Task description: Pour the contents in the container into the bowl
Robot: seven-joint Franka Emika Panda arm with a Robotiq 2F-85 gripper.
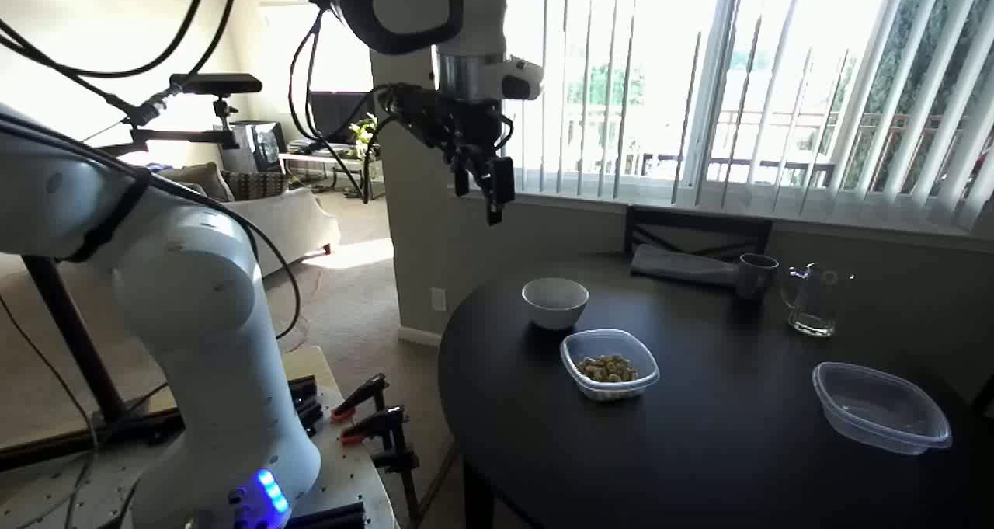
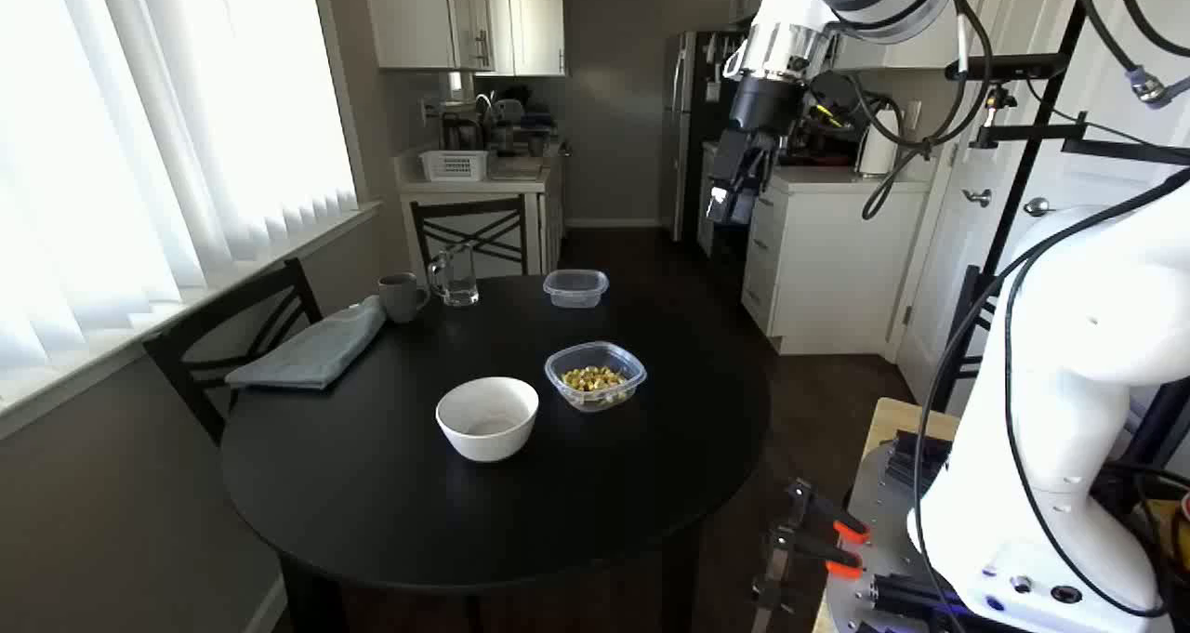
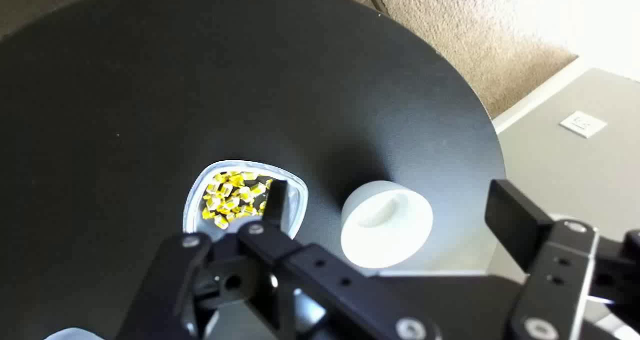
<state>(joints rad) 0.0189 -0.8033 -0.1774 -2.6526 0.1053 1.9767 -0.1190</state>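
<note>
While the yellow contents (image 2: 595,379) lay heaped inside the container (image 1: 626,342), just beside the bowl (image 2: 488,442) but not touching it, the bowl itself showed nothing inside. Farther from the bowl than the container, well apart, sat a clear tub (image 2: 575,291) with no bits in it; the table (image 2: 595,521) carried all three. Well above the bowl's level, the gripper (image 3: 392,210) hung in the air, its fingers (image 3: 517,220) spread wide with nothing held between them.

The pour, by that, had yet to start. The nearest trouble looked to be the grasp: thin plastic walls might bow under a hard squeeze and toss bits out, or slip free if pinched too lightly. Because the bowl stood so close, a finger coming down for the container could knock it aside. The bowl's mouth, seemingly narrower than the container, might later let bits tumble past its edge if the tilt came too fast.
</note>
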